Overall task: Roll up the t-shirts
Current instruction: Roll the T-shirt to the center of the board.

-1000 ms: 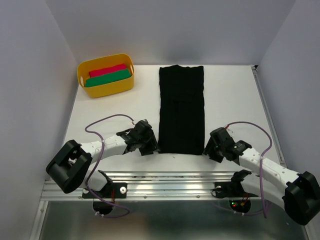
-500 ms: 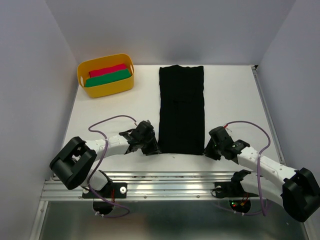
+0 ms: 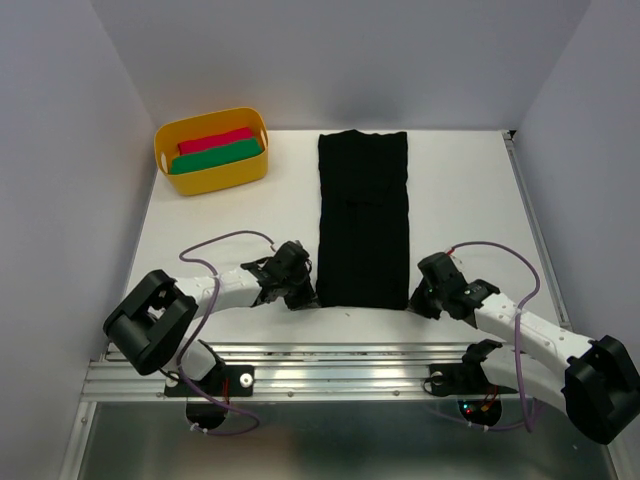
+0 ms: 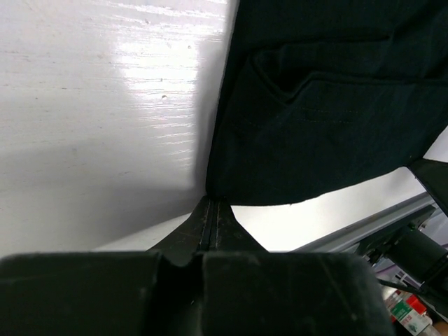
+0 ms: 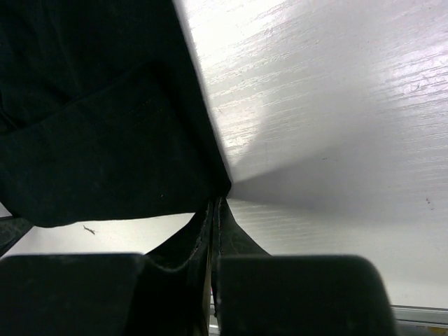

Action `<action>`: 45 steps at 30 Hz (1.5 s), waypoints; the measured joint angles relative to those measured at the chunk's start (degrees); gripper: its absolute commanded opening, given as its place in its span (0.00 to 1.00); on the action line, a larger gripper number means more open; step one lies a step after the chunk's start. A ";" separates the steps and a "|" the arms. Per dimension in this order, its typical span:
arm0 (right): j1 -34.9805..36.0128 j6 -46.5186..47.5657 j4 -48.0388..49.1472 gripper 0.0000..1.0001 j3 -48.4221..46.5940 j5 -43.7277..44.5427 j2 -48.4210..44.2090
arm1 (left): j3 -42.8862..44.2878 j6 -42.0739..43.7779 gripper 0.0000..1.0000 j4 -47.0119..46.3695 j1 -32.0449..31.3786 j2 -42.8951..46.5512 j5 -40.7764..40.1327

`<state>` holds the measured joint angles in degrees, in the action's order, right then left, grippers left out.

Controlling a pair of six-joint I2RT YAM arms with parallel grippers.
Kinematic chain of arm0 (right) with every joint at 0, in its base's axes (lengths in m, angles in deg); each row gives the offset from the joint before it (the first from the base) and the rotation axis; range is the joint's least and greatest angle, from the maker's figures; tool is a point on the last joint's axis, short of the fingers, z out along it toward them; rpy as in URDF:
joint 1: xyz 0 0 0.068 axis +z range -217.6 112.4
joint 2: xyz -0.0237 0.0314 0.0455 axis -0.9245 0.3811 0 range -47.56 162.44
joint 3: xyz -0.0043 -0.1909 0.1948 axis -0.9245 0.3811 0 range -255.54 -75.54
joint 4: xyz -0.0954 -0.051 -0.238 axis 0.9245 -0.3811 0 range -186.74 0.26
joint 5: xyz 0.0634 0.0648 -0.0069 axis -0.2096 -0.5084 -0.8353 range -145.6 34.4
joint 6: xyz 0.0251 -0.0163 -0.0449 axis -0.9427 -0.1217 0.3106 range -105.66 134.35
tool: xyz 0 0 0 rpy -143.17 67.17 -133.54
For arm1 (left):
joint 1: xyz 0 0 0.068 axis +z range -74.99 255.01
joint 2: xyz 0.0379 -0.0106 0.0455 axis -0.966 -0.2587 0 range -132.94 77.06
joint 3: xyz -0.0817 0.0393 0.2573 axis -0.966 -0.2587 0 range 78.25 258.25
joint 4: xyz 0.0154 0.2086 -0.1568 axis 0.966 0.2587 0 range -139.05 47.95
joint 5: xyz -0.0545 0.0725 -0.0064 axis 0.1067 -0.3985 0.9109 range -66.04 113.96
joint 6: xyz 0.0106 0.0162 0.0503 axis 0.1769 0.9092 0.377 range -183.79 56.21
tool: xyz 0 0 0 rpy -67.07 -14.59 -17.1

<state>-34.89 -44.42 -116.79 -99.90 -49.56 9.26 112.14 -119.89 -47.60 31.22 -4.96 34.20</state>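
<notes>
At the far left of the white table (image 3: 470, 200) stands a yellow tub (image 3: 212, 176); it contains a folded red cloth (image 3: 215, 139) and, just beside it on the near side, a folded green cloth (image 3: 215, 156). The left gripper (image 3: 305, 296) lies low over the table at the near left corner of the black t-shirt (image 3: 362, 215). In the left wrist view the two fingers (image 4: 199, 227) are pressed together with no gap visible, and the shirt's corner runs into their tips, so the pincer is closed on the cloth at that corner. The t-shirt lies flat at the centre of the table, folded into a long narrow strip that runs from the far edge toward the arms, well apart from the tub; a fold line crosses it roughly midway. The right gripper (image 3: 413, 300) sits at the near right corner of the strip. In the right wrist view its fingers (image 5: 234, 234) are likewise drawn together, and the corner of the cloth enters between their tips: this pincer is also closed on the shirt. Both near corners still lie on the table surface at the fingertips.
</notes>
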 measured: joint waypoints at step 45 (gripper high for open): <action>-5.90 8.04 0.17 0.01 -16.41 7.04 10.93 | 19.74 7.19 0.00 11.87 6.99 -8.48 0.22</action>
<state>-40.79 -36.37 -116.61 -116.32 -42.52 20.19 131.88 -112.70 -35.73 38.21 -13.44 34.42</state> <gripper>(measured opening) 0.016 0.025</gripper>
